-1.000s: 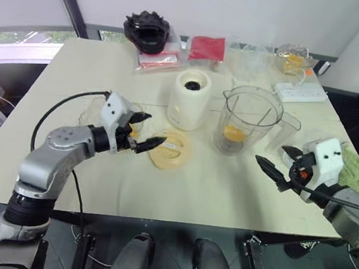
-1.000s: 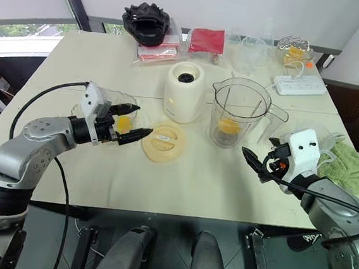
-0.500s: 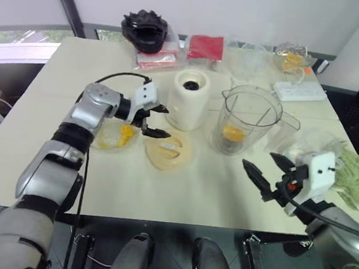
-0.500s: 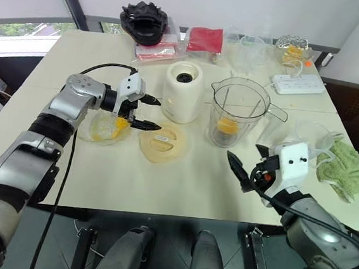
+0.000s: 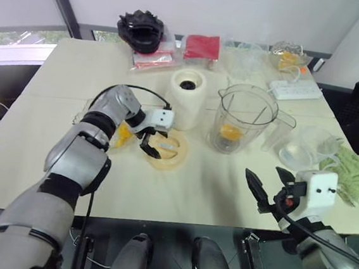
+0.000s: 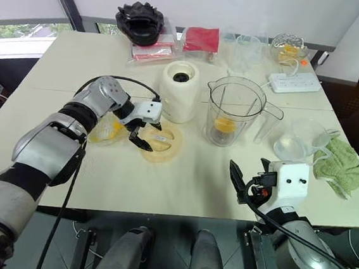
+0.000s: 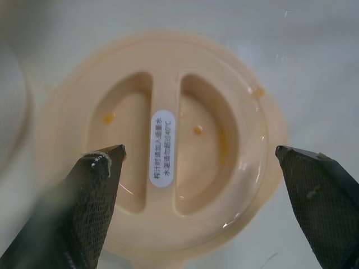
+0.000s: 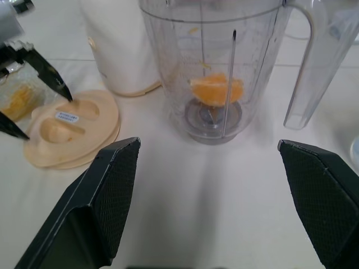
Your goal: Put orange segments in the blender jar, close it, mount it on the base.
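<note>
The blender jar (image 5: 245, 115) stands upright and uncovered at mid-table, with orange segments (image 8: 216, 89) on its blade hub. To its left stands the cream base (image 5: 186, 97). More orange segments (image 5: 121, 135) lie in a shallow glass bowl (image 6: 98, 133). A pale-yellow round lid (image 7: 162, 145) lies flat between that bowl and the jar. My left gripper (image 5: 149, 140) points down over the lid, open, one finger on each side of its centre bar, holding nothing. Near the table's front right edge, my right gripper (image 5: 267, 184) is open and empty, facing the jar.
At the back stand a black object (image 5: 142, 29), a red packet (image 5: 204, 46), clear cups (image 5: 247, 55), a clear bag of orange clutter (image 5: 289, 56) and a white power strip (image 5: 296, 90). A clear cup (image 5: 302, 149) and green cloth (image 5: 347, 173) lie at the right.
My left gripper swung from beside the glass bowl to above the lid and turned to point down. My right gripper drew back toward the front edge. Both stayed open.
</note>
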